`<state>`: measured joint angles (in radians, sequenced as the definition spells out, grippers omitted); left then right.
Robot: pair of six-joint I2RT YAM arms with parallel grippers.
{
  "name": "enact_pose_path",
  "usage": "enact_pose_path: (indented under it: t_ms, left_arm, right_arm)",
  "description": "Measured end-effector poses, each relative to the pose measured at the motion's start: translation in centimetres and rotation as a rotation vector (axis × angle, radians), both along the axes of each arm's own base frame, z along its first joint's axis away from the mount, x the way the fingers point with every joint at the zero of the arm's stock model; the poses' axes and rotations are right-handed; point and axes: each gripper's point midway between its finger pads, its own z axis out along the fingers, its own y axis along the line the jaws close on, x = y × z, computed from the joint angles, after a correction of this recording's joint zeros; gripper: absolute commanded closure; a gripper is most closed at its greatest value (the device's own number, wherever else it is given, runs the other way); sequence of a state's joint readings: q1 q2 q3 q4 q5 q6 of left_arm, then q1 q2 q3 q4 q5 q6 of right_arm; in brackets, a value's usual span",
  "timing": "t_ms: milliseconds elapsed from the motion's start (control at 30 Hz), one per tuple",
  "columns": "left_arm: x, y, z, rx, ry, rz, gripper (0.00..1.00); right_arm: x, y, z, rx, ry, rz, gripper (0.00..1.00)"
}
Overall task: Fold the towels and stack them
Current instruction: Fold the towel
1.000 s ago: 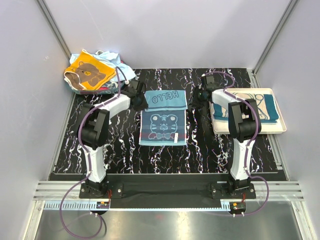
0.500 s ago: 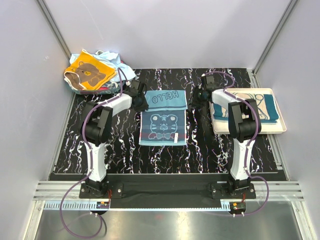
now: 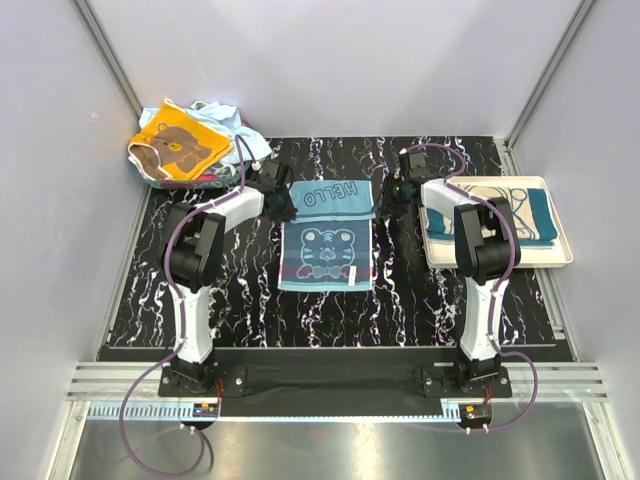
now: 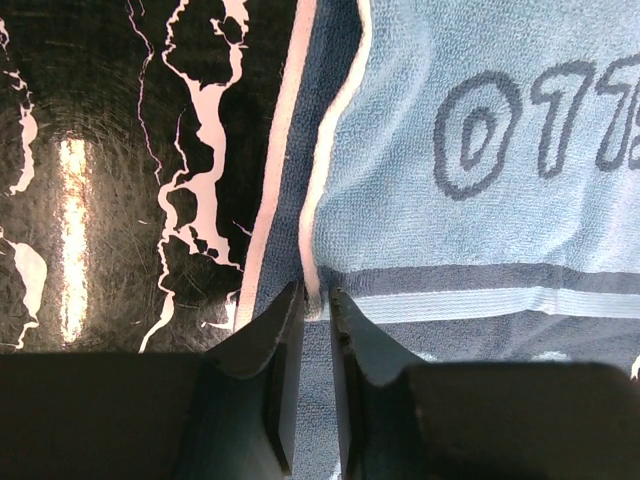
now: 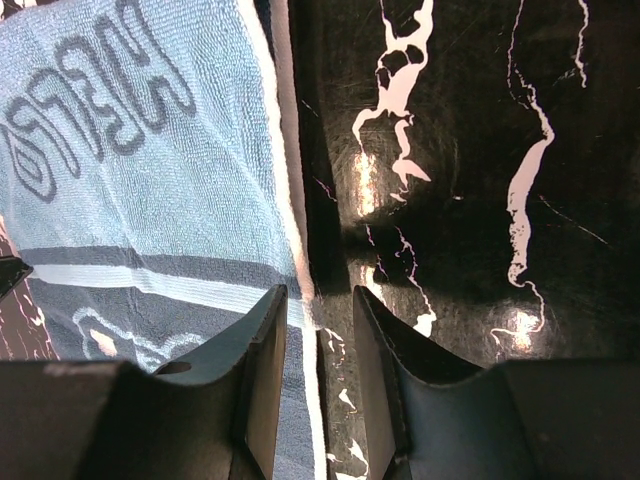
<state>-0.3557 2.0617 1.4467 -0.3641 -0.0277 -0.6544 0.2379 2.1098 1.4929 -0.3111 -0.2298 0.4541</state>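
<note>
The left claw (image 4: 315, 297) had its jaws nearly together astride the left hem of the blue towel (image 4: 480, 230); whether it truly gripped could not be told. The right claw (image 5: 318, 295) stood part open astride the opposite hem, holding nothing. The towel lay flat on the black table (image 3: 250, 290), likely so both edges could lift together for a fold.

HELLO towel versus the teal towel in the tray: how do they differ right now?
The HELLO towel lies partly folded on the black table; the teal towel looks folded in the white tray. The HELLO towel is light blue with a tiger; the teal towel has a beige centre. Both lie flat.
</note>
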Motion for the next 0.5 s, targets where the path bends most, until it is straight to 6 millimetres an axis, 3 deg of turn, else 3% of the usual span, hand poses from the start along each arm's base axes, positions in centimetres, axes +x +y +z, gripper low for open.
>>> enact_pose_path:
  t_ms: [500]
  left_arm:
    - [0.00,-0.05,0.01,-0.002,0.000,-0.001,0.94]
  right_arm:
    - [-0.21,0.41,-0.49,0.002,0.012,0.002,0.58]
